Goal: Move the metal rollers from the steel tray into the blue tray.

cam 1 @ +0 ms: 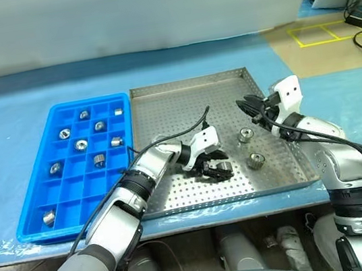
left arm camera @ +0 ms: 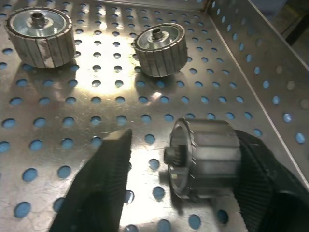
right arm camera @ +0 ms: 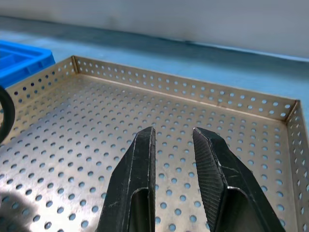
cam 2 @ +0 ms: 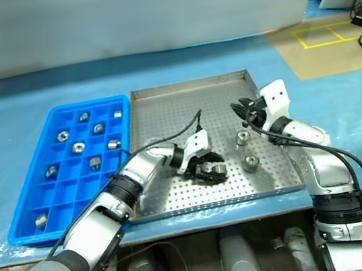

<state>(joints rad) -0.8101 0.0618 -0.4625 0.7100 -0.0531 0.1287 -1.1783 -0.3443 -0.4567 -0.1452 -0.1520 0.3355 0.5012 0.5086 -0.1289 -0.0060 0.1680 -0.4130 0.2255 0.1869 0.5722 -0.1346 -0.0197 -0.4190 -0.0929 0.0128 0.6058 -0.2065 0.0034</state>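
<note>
Roller (left arm camera: 205, 157) lies on its side on the steel tray (cam 1: 162, 101) floor between the left gripper (cam 1: 216, 168) fingers: one finger (left arm camera: 263, 188) touches it, the other (left arm camera: 104, 181) stands apart. Two more rollers (cam 1: 246, 135) stand nearby. Right gripper (right arm camera: 173, 140) hovers above the tray, fingers partly open and empty. Nine rollers sit in the blue tray (cam 1: 37, 198).

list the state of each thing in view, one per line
left gripper: low over the steel tray, fingers either side of a roller lying on its side
right gripper: partly open, empty, above the tray
steel tray: three rollers left
blue tray: rollers in nine compartments
</note>
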